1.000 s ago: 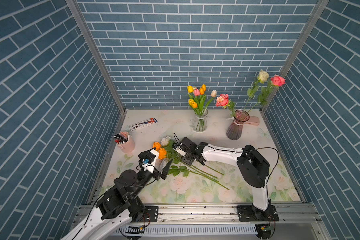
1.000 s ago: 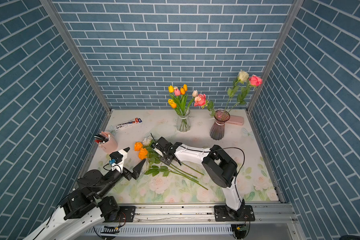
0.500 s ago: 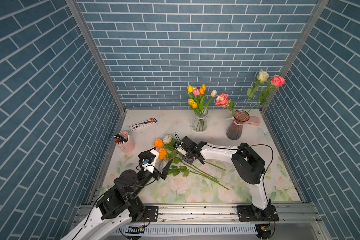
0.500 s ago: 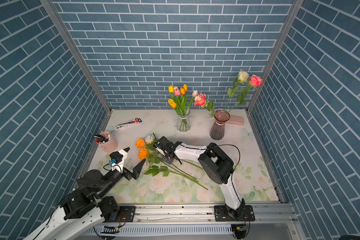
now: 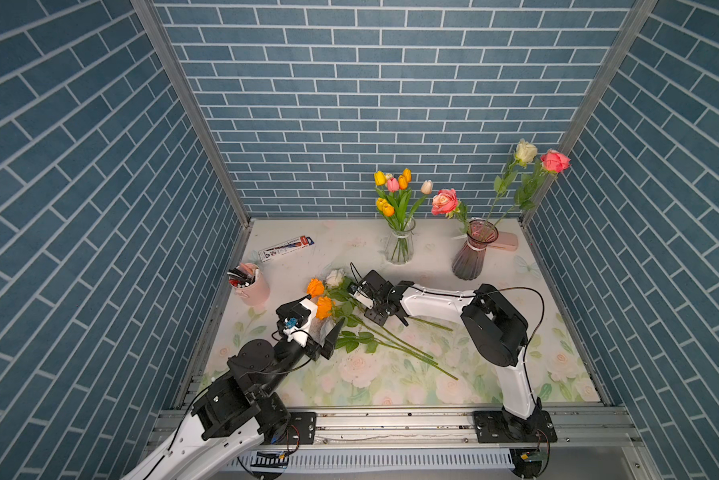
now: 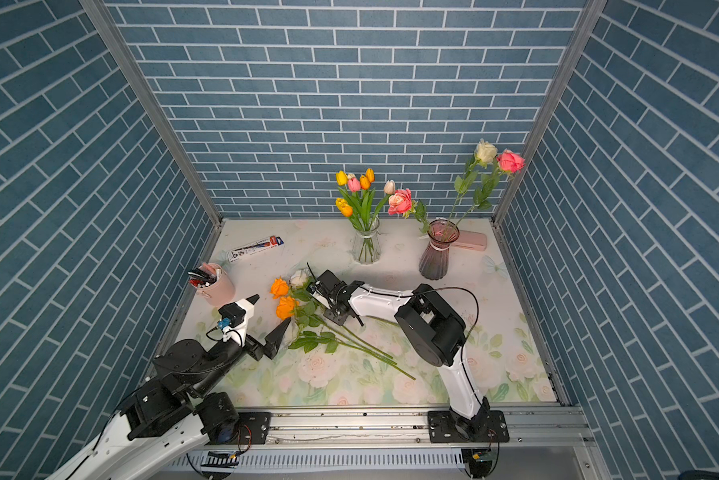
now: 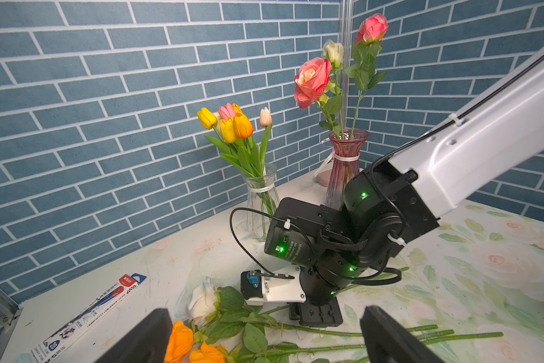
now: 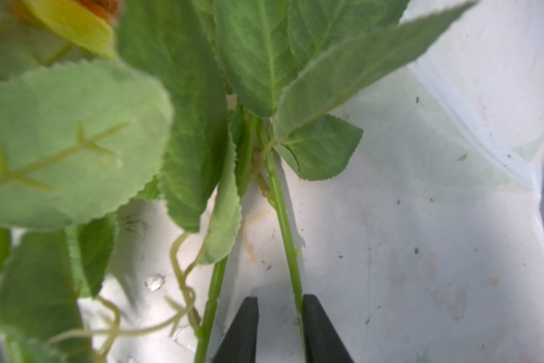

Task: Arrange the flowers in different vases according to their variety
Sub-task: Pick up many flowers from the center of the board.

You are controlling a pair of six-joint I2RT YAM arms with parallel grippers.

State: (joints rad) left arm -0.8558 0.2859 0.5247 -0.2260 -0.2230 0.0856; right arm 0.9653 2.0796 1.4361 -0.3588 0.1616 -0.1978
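Walls (image 5: 349, 83) of blue brick pattern close the workspace on three sides, and a metal rail (image 5: 391, 424) with both arm bases runs along the near edge. Most open room is on the near right part of the tablecloth (image 5: 565, 365), between the right arm (image 5: 432, 297) and the right wall, and also in the back left, around the flat pen pack (image 5: 286, 248). The pink pen cup (image 5: 252, 286) stands close to the left wall. At the back, the clear vase (image 5: 399, 247) holds the tulips (image 5: 393, 187), and the purple vase (image 5: 472, 257) to the right of it holds three standing roses (image 5: 445, 201), two of them leaning to the right back corner. A pink case (image 5: 507, 242) lies just behind this vase.

In the middle the loose roses (image 5: 324, 307), two orange and one white, lie on the tablecloth with heads toward the pen cup and stems going toward the near right. The right gripper (image 8: 280, 300) is down among their leaves. Its jaws stand narrow with a small gap, and one stem (image 8: 283, 220) runs into this gap along one finger (image 8: 318, 330); whether it is pinched, I cannot tell. The left gripper (image 6: 271, 311) hangs high above the table with jaws wide apart, holding nothing. The tablecloth is pale with printed flowers, a little dirty near the stems.
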